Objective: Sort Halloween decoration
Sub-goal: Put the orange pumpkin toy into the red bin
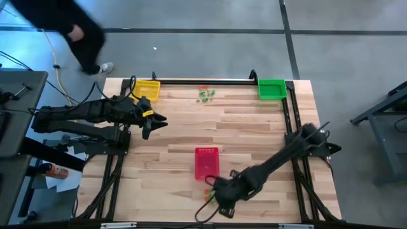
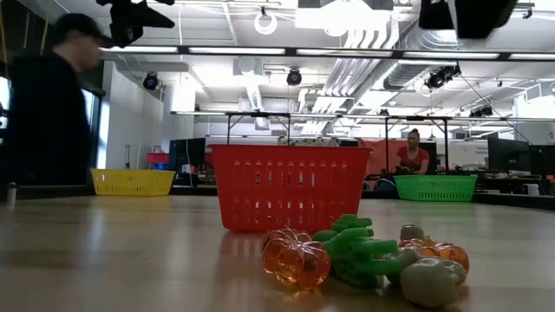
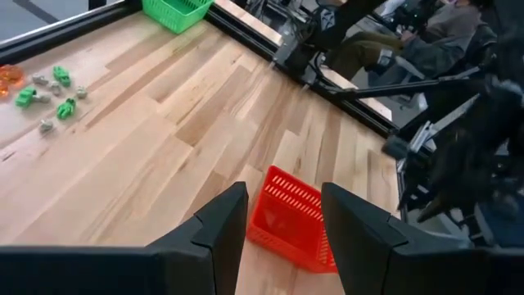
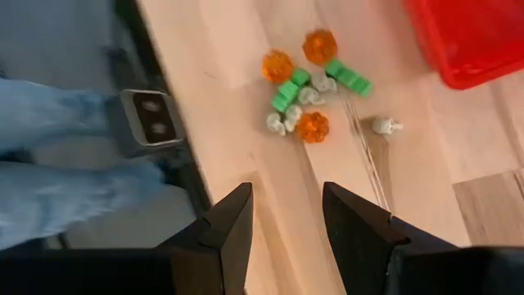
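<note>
My right gripper point(image 1: 224, 202) is hovering open, empty, near the orange and green trinkets point(image 4: 307, 94) beside the red basket point(image 1: 206, 162); my left gripper point(image 1: 150, 125) is waiting open near the yellow basket point(image 1: 147, 89).

Orange, green, pale grey trinkets point(image 4: 307, 98) ahead of right gripper point(image 4: 286, 215); red mesh basket point(image 4: 475, 37) beyond; light wood table point(image 4: 426, 188).

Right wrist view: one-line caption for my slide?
Open right end effector hovers over orange, green and pale trinkets clustered on the wooden table beside the red basket.
</note>
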{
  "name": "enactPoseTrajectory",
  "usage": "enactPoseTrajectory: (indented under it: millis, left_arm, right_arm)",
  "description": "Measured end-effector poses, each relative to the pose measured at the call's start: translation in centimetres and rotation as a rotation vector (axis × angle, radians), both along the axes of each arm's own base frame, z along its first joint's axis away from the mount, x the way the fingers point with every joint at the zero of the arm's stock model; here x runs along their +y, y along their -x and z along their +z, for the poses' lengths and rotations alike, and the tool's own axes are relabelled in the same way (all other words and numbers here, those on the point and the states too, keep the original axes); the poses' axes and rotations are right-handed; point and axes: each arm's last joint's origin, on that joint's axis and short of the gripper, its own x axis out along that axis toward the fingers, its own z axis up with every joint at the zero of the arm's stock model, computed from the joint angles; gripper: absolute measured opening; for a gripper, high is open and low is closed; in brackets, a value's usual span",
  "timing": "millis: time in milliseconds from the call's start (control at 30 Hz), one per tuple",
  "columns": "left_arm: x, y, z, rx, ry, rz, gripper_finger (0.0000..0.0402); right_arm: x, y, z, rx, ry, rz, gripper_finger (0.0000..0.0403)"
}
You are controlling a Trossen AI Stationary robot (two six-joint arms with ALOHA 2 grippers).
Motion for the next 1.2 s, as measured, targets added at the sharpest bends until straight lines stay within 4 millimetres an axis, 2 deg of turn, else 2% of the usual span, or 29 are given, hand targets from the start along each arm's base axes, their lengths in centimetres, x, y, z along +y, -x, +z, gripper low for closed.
enactPoseTrajectory:
  millis: [200,367,733,867,1067,1200]
  left_arm:
    - [0.0,0.0,0.0,-0.003,0.034,0.015,0.0149]
    - [0.0,0.0,0.0,-0.006,0.065,0.029,0.0149]
    - [0.0,0.0,0.0,-0.008,0.086,0.039,0.0149]
    - [0.0,0.0,0.0,-0.008,0.086,0.039,0.0149]
    - [0.0,0.0,0.0,-0.008,0.086,0.039,0.0149]
    - [0.0,0.0,0.0,-0.007,0.086,0.039,0.0149]
  right_arm:
    - [1.6,-2.5,-2.5,0.074,0.053,0.022,0.0144]
    - [2.4,-3.7,-3.2,0.044,0.076,0.121,0.0144]
    - [2.9,-3.0,-4.8,0.071,0.131,0.19,0.0147]
    - [2.7,-3.1,-4.8,0.064,0.138,0.217,0.0179]
    - [2.1,-3.4,-4.9,0.047,0.187,0.27,0.0267]
    - [2.0,-3.0,-5.0,0.101,0.178,0.217,0.0292]
